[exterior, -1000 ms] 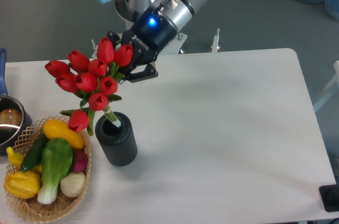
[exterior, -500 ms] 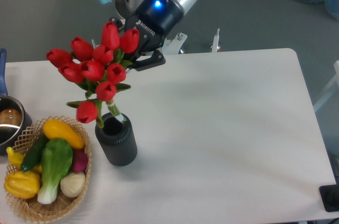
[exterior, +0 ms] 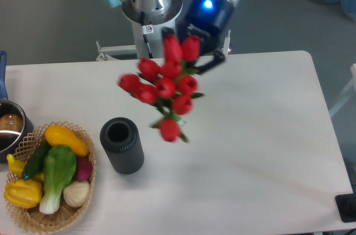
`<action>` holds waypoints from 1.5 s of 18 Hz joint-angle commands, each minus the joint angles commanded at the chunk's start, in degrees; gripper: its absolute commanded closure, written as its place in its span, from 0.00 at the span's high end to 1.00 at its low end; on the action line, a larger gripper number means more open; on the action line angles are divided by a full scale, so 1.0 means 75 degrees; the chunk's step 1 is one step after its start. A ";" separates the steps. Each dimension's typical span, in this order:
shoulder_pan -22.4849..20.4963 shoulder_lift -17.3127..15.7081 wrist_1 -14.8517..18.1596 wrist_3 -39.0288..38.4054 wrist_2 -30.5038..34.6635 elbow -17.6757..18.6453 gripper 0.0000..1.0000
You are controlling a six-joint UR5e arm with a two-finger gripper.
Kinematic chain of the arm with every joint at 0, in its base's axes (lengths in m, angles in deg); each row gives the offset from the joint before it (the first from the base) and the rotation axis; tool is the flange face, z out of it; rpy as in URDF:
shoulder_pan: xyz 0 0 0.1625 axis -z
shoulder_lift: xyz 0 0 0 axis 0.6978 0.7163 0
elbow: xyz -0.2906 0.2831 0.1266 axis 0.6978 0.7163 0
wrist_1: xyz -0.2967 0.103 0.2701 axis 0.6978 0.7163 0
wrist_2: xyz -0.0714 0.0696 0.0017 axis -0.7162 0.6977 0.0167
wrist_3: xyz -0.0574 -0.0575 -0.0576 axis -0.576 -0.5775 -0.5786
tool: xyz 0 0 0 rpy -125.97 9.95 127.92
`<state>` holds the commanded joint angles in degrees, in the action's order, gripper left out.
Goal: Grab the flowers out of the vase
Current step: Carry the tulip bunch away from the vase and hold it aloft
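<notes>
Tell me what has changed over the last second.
The gripper has lifted the tulips clear of the vase and carried them right, so the bunch now hangs in the air above the table; it looks motion-blurred. The vase's mouth is now empty. The vase itself, the vegetable basket and the pot have stayed put.

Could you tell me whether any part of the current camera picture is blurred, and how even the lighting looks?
Camera view: the flowers are smeared by motion blur, while the vase and basket stay sharp; lighting is soft and even, with only faint shadows on the table; the gripper shows a bright blue light.
</notes>
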<state>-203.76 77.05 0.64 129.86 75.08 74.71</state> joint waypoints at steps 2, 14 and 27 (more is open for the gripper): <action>-0.0060 0.0223 0.0012 0.0012 0.0315 -0.0012 0.00; -0.0025 0.1091 0.0058 0.0949 0.2776 -0.0106 0.00; 0.0666 0.1701 0.1110 0.3009 0.5519 -0.0784 0.00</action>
<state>-198.76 89.81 8.96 152.42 116.47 68.83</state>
